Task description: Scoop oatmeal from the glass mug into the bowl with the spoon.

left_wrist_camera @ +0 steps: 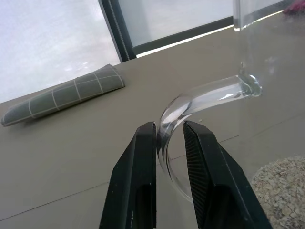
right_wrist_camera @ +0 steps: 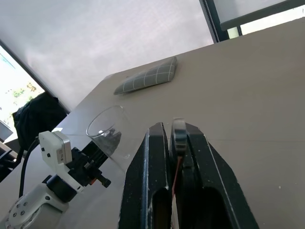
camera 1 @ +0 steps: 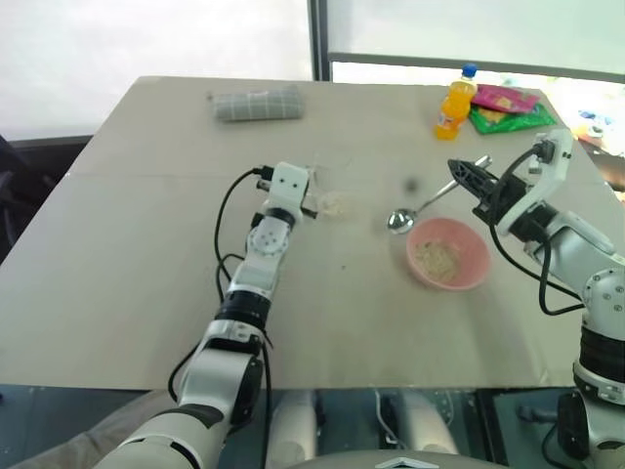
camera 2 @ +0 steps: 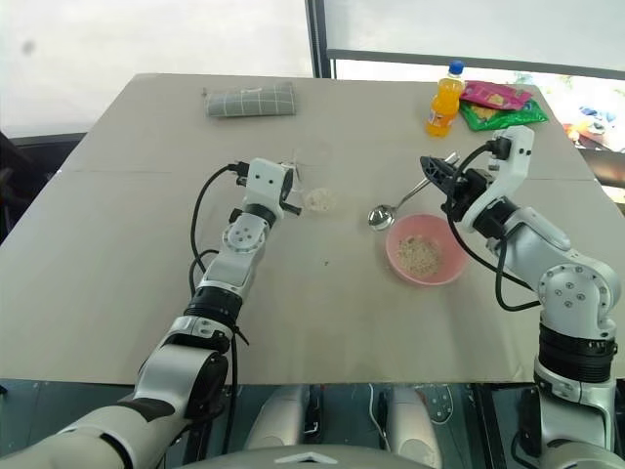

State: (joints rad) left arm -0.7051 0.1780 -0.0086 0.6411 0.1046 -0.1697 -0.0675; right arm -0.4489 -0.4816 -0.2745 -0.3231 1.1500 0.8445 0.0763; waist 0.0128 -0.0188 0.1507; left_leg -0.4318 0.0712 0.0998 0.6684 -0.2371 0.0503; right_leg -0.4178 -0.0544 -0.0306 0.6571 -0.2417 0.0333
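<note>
- Left gripper (left_wrist_camera: 169,138): black fingers (left_wrist_camera: 143,157) closing around the curved handle of the glass mug (camera 2: 318,195), one on each side of the loop, close to touching it on both faces.
- Right gripper (right_wrist_camera: 175,138): fingers (right_wrist_camera: 155,157) clenched on the handle of the spoon (camera 1: 418,207), held above the bench (camera 1: 146,293) with its scoop hanging just beside the far-left rim of the bowl (camera 1: 474,269).
- Glass mug: hard, smooth, likely slippery and breakable; thin handle loop the natural hold, though a narrow pinch there probably lets the mug swing or twist if tipped. Standing near the middle of the bench, between the two arms, well apart from the bowl.
- Oatmeal (left_wrist_camera: 286,186): dry-looking, flaky, light; likely to spill off a small scoop if jolted. Some low in the mug, some already in the pink bowl (camera 1: 437,259).
- Spoon: stiff, thin, shiny metal; slim handle apt to pivot in a two-finger pinch.
- Bowl: shallow, light-looking, free on the bench; liable to slide if nudged.
- Farther out: folded grey checked cloth (camera 1: 257,103), orange bottle (camera 1: 454,107) with blue cap, bright snack packets (camera 1: 508,107); print on them too small to read.
</note>
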